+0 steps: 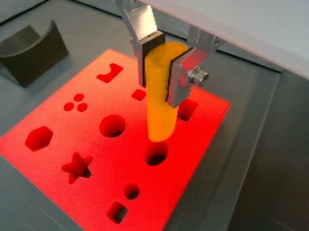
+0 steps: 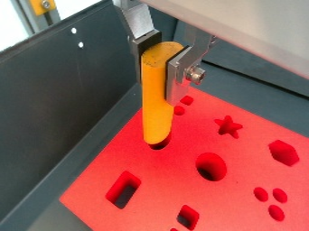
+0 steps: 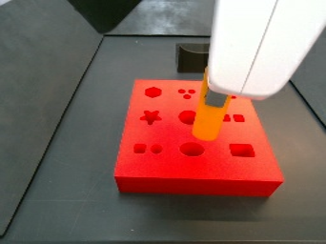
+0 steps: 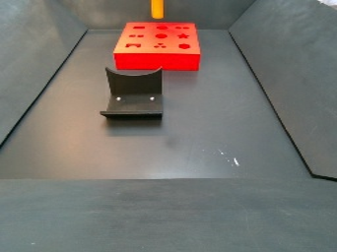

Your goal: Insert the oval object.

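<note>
My gripper (image 1: pixel 162 72) is shut on the upper end of the oval object (image 1: pixel 160 113), a slim orange-yellow peg that hangs upright. Both show in the wrist views, gripper (image 2: pixel 161 68) and peg (image 2: pixel 154 99). The peg's lower end is just over the top of the red block (image 1: pixel 121 153), close to a small oval hole (image 1: pixel 157 158). I cannot tell whether it touches. In a side view the peg (image 3: pixel 209 116) stands over the block (image 3: pixel 216 167) under the white arm. From farther off the peg (image 4: pixel 158 8) shows above the block (image 4: pixel 158 44).
A dark grey notched holder (image 4: pixel 132 94) stands on the floor apart from the block; it also shows in a wrist view (image 1: pixel 34 50). A dark wall (image 2: pixel 72 81) runs close beside the block. Several other shaped holes, such as a star (image 1: pixel 78 165), lie in its top.
</note>
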Tool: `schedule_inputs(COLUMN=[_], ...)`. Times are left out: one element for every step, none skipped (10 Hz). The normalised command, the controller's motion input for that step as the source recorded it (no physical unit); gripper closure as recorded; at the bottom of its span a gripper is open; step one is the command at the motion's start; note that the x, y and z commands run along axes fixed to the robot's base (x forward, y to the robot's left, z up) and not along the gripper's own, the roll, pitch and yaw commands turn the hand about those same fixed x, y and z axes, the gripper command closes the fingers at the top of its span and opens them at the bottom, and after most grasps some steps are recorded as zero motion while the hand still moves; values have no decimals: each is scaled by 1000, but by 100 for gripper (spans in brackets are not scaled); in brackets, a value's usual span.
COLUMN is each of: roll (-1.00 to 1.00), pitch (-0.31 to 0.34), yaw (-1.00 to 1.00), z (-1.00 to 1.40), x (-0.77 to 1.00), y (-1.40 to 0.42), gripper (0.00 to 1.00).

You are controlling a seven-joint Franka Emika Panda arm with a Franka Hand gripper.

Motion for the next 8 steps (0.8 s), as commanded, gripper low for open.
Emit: schedule_inputs(roll=[37,14,13,0,0,0,0,0], pitch=[-26,-41,-60,-89,-67,-81,-90,-97], yaw=[420,420,386,323,200,106,37,11], z=[-97,-149,-206,-254,-194,-186,-166,-89], x=[0,0,0,0,0,-3,-106,-197], y=[-69,-17,0,31,0,0,0,0], gripper=[100,100,100,100,100,100,100,100])
